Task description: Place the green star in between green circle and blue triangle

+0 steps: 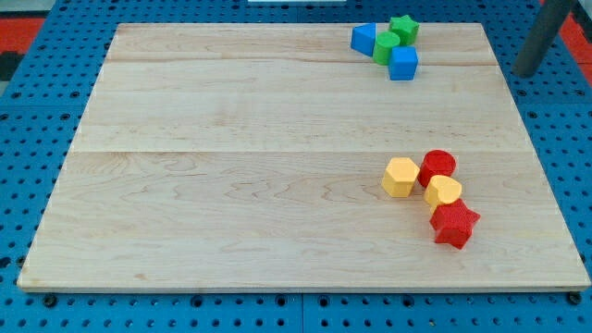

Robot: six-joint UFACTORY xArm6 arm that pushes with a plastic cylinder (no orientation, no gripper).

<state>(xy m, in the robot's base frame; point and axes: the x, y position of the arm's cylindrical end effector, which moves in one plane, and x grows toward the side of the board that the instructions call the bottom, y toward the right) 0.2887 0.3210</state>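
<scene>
The green star point(403, 28) lies near the board's top right, touching the green circle point(386, 48) just below and to its left. A blue block point(363, 38), seemingly the triangle, sits against the circle's left side. A blue cube point(403, 63) touches the circle's lower right. My tip point(525, 73) is at the view's right, past the board's right edge, well to the right of this cluster and touching no block. The rod rises out of the view's top right corner.
A second cluster lies at the lower right: a yellow hexagon point(400, 177), a red circle point(437, 166), a yellow heart point(443, 191) and a red star point(454, 225). The wooden board point(231, 185) rests on a blue pegboard.
</scene>
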